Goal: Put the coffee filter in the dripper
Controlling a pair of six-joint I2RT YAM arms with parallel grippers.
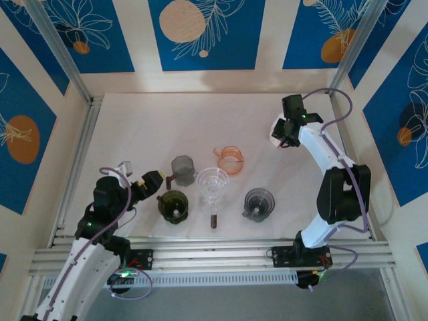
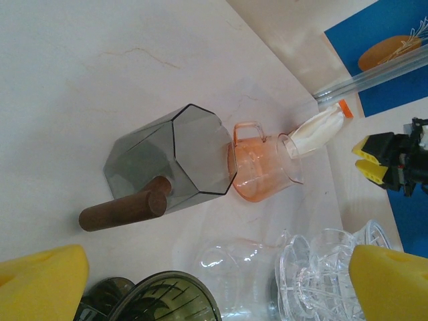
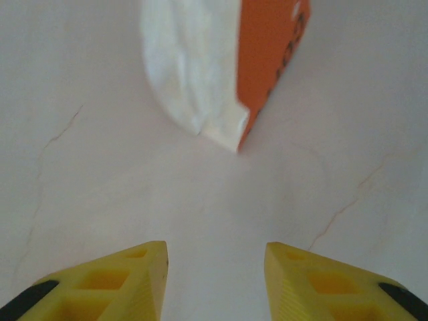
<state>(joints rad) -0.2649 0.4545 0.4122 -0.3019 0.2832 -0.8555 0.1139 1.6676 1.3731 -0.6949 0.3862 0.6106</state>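
Right end effector (image 3: 215,267) spread, empty, over the desk (image 3: 100,167); coffee filter (image 3: 190,67) lies just ahead. Left end effector (image 2: 215,284) spread wide, empty, near the clear dripper (image 2: 321,267).

A pale veined table (image 1: 167,127) stands between blue leaf-printed panels (image 1: 231,40).

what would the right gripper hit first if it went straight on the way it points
Most likely the white coffee filter with the orange band, straight ahead of the right gripper. The table between looks bare, though depth is unclear.
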